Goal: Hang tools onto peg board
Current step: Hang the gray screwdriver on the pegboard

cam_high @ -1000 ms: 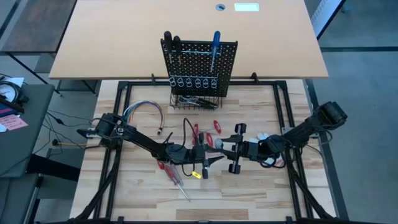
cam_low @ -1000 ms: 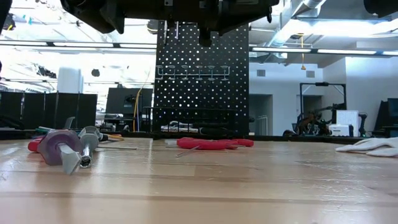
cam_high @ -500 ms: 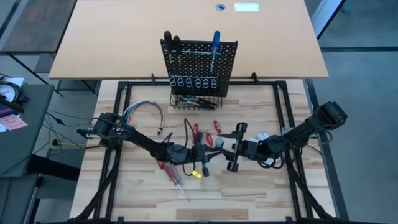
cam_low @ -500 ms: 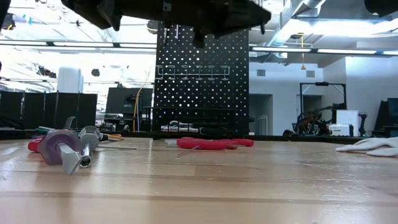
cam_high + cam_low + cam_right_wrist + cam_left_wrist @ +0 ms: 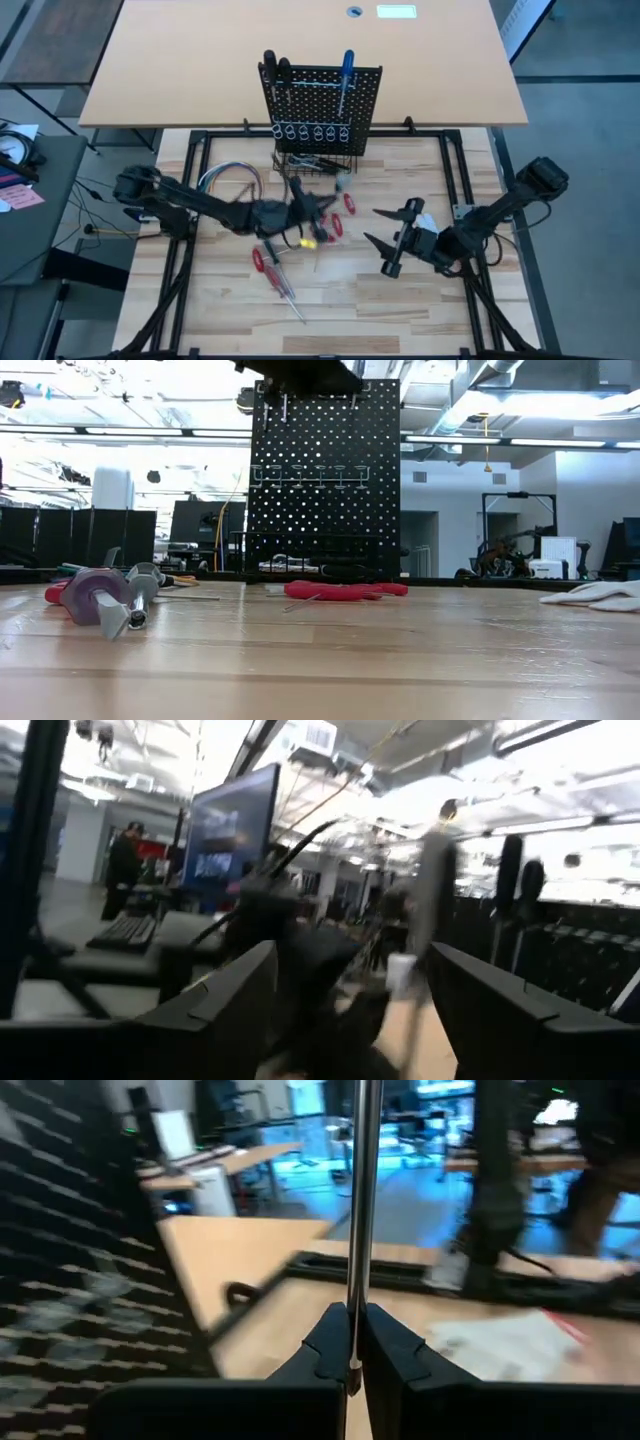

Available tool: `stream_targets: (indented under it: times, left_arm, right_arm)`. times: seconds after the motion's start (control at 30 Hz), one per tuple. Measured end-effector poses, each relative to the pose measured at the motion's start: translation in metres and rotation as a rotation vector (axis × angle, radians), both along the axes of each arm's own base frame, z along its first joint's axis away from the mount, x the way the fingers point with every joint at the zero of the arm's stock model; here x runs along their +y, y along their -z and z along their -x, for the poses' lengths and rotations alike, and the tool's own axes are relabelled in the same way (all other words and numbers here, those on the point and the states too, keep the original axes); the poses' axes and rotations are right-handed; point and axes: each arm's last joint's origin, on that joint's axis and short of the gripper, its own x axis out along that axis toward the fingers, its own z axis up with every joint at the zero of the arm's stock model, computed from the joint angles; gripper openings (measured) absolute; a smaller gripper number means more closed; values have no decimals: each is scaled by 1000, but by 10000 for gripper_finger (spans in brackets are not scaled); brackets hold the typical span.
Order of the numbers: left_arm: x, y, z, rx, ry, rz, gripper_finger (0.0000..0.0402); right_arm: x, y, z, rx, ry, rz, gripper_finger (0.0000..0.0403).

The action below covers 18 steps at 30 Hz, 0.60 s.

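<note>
The peg board stands upright at the table's far side, with black- and blue-handled tools in its holders and a wire basket at its base. My left gripper is level and raised a short way in front of the basket. It is shut on a screwdriver with a silver shaft and a grey, see-through handle. My right gripper stands open and empty to its right. Red-handled pliers and a red screwdriver lie on the table. My left gripper pinches the screwdriver's silver shaft between its two fingers. The fingers come level from the table's left and lie across the shaft. The tool is lifted clear of the table, its handle up and its tip down.
A bundle of coloured wires lies at the far left and a white glove at the right. A purple-handled tool rests near the left front. Bare wood lies along the near edge.
The two grippers met over the table's middle. My left gripper shut on the screwdriver, then rose and carried it toward the peg board while turning. My right gripper opened wide, let go and drew back toward the table's right edge.
</note>
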Motion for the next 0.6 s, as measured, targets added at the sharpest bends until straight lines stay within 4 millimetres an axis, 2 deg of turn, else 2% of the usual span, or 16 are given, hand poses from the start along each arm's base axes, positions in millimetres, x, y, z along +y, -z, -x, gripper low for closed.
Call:
stream_targets:
  times: [0.13,0.27,0.4,0.5,0.6]
  left_arm:
    - [36,-29,21,17,-98,-10,1]
    - [77,-67,39,35,-210,3,1]
    - [109,-97,47,40,-269,18,1]
    - [128,-113,50,17,-323,28,1]
    - [141,-121,54,-1,-368,44,1]
  right_arm:
    - [12,13,0,85,-68,-47,264]
    - [19,38,-9,196,-110,-128,264]
    - [22,62,-20,264,-107,-190,264]
    - [22,77,-28,296,-91,-198,265]
    - [21,87,-33,309,-78,-219,265]
